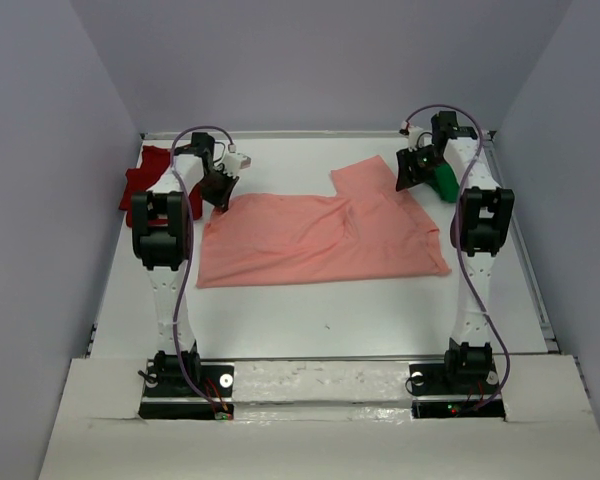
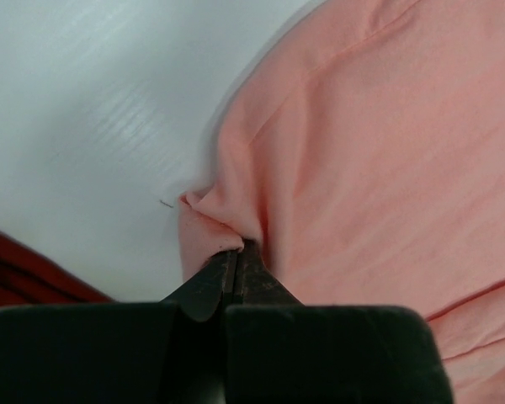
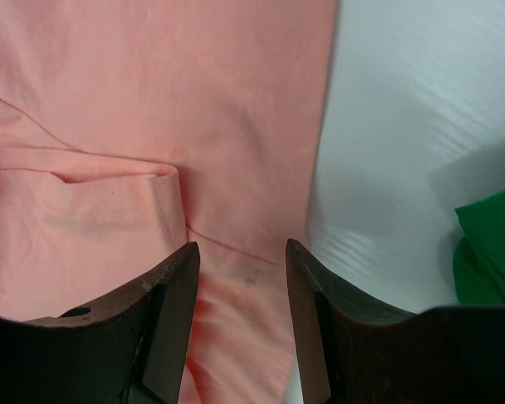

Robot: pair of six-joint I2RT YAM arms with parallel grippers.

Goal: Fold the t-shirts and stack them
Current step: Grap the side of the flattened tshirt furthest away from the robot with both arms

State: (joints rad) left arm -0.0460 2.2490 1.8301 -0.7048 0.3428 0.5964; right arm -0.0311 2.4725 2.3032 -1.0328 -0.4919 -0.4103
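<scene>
1. The dark red t-shirt (image 1: pixel 140 185) lies bunched at the table's far-left edge.
2. The left gripper (image 2: pixel 236 252), fingers pressed together, pinches a corner of the salmon-pink t-shirt (image 1: pixel 310 245), which is spread mid-table.
3. The right gripper (image 3: pixel 240 252), fingers apart and empty, hangs over that shirt's right edge.
4. The green t-shirt (image 1: pixel 446 183) lies bunched just beside it.
5. The white table (image 1: pixel 330 320) has pale walls (image 1: pixel 310 60) around it.

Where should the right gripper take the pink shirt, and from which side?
The pink shirt at its far right edge, from above: the cloth lies flat there, the open right gripper hangs just over it, and the left gripper pinches the far left corner, so likely a matching hold.
</scene>
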